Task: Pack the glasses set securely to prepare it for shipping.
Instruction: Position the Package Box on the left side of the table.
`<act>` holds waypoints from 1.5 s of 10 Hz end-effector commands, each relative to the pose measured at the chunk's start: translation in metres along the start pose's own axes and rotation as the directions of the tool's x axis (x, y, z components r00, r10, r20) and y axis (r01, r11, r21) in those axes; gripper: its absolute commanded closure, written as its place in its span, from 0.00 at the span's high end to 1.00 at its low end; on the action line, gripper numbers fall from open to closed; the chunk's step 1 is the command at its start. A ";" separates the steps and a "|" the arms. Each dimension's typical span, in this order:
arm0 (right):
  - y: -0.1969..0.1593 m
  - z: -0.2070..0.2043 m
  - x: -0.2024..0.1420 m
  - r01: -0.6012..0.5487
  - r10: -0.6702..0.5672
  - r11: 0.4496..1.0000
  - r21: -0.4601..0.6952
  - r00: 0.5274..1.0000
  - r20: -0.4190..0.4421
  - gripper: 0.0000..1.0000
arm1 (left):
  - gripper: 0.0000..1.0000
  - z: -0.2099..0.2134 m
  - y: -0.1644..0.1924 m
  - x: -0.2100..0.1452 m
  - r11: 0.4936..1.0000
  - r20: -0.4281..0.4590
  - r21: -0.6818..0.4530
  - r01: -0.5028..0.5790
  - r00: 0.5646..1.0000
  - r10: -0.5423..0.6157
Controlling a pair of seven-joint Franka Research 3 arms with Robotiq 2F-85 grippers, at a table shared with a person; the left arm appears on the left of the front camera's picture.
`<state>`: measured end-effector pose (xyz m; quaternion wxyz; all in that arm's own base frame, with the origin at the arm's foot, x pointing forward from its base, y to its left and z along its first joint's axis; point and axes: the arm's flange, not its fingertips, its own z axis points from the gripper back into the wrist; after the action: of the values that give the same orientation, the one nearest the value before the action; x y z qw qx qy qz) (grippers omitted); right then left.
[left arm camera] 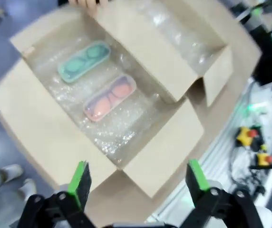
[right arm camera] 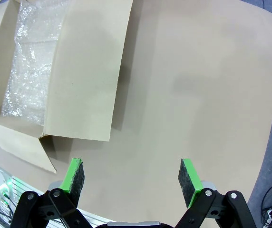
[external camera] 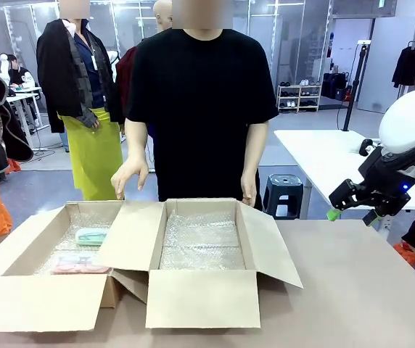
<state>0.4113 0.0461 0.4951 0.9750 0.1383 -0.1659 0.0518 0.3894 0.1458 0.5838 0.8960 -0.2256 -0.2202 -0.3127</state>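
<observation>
two cases in the left box, both end effectors empty

on the tan surface stand two open cardboard boxes side by side, both lined with bubble wrap. the left box holds the mint green case and the pink case, lying next to each other on the wrap, glasses visible inside; whether the two cases touch is hard to tell. in the front view the green case lies farther from the robot than the pink case. the right box holds just its wrap lining.

the left end effector hangs off the near side of the left box, jaws wide apart, holding nothing. the right end effector hovers over bare surface beside the right box, jaws likewise spread and empty.

a person stands at the far edge, one hand above the boxes' far flaps.
</observation>
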 end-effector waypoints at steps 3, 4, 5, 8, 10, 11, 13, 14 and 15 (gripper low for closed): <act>0.001 0.000 -0.001 -0.004 0.004 1.000 -0.006 1.000 0.011 1.00 | 1.00 -0.037 -0.071 0.006 0.981 -0.168 0.133 0.138 0.979 -0.115; 0.001 0.000 -0.001 -0.004 0.004 1.000 -0.006 1.000 0.011 1.00 | 1.00 -0.042 -0.082 0.008 0.972 -0.184 0.152 0.177 0.972 -0.148; 0.001 0.000 -0.001 -0.004 0.004 1.000 -0.006 1.000 0.011 1.00 | 1.00 -0.048 -0.090 0.010 0.967 -0.202 0.163 0.197 0.966 -0.163; 0.001 0.000 -0.001 -0.004 0.004 1.000 -0.006 1.000 0.011 1.00 | 1.00 -0.047 -0.092 0.015 0.970 -0.200 0.120 0.212 0.962 -0.185; 0.001 0.000 -0.001 -0.004 0.004 1.000 -0.006 1.000 0.011 1.00 | 1.00 -0.047 -0.092 0.015 0.970 -0.200 0.120 0.212 0.962 -0.185; 0.001 0.000 -0.001 -0.004 0.004 1.000 -0.006 1.000 0.011 1.00 | 1.00 -0.047 -0.092 0.015 0.970 -0.200 0.120 0.212 0.962 -0.185; 0.001 0.000 -0.001 -0.004 0.004 1.000 -0.006 1.000 0.011 1.00 | 1.00 -0.047 -0.092 0.015 0.970 -0.200 0.120 0.212 0.962 -0.185; 0.001 0.000 -0.001 -0.004 0.004 1.000 -0.006 1.000 0.011 1.00 | 1.00 -0.047 -0.092 0.015 0.970 -0.200 0.120 0.212 0.962 -0.185; 0.001 0.000 -0.001 -0.004 0.004 1.000 -0.006 1.000 0.011 1.00 | 1.00 -0.047 -0.092 0.015 0.970 -0.200 0.120 0.212 0.962 -0.185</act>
<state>0.4113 0.0462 0.4952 0.9750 0.1383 -0.1660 0.0518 0.3516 0.0487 0.5756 0.8849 -0.1175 -0.1822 -0.4122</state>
